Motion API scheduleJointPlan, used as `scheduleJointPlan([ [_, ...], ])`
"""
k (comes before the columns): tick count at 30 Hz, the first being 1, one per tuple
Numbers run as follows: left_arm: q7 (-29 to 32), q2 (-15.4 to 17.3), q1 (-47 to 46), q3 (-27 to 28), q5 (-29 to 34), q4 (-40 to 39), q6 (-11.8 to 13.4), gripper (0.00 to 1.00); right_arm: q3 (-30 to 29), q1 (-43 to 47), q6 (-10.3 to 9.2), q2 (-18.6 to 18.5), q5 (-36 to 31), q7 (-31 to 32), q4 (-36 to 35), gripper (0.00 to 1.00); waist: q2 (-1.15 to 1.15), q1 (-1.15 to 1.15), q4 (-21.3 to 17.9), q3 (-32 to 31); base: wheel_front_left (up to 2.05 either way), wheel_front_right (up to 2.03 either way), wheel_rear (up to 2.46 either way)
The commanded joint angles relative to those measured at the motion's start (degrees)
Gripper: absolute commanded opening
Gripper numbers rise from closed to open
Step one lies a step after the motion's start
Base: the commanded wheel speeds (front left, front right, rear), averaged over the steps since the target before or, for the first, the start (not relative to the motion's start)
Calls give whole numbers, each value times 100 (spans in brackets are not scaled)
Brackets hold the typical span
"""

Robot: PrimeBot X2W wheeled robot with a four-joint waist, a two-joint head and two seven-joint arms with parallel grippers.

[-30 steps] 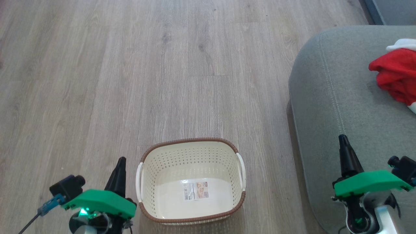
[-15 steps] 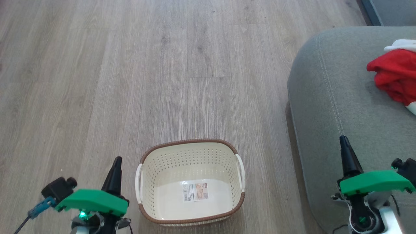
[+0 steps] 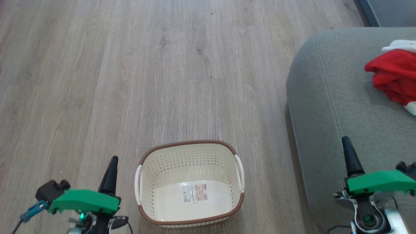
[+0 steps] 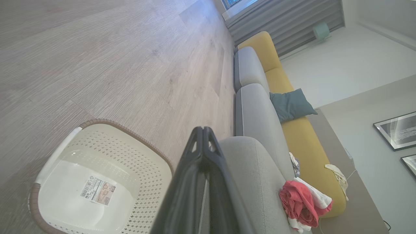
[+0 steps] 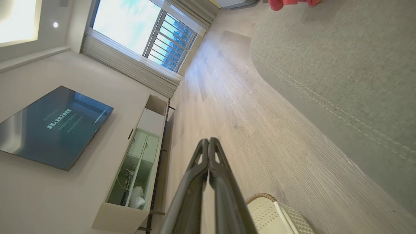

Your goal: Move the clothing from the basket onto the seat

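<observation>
Clothing (image 3: 393,76): laid on seat (image 3: 328,107).
Basket (image 3: 162,162): found empty.
Left claw (image 3: 113,160), right claw (image 3: 345,140): pressed together, nothing held.
Remaining: nothing, judged done.

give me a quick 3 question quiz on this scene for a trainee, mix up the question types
1. Where does the clothing lie? A: on the floor; B: on the seat; C: in the basket.
2. True or false: a garment lies in the basket.
3. Fill in: the left tool and the right tool are both ___ (open or shut).

Key: 1 B; 2 false; 3 shut.
</observation>
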Motion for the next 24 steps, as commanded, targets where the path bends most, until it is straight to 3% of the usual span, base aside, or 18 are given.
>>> scheduleJointPlan([
  [1, 48, 36, -314, 195, -213, -224, -80, 0, 46, -216, -1, 2, 222, 88, -221, 0, 0, 0, -4, -5, 0, 0, 0],
  [24, 425, 35, -344, 484, -1598, -248, -215, 0, -64, -213, -1, 51, 1583, 464, -236, 0, 0, 0, -44, -62, 0, 0, 0],
])
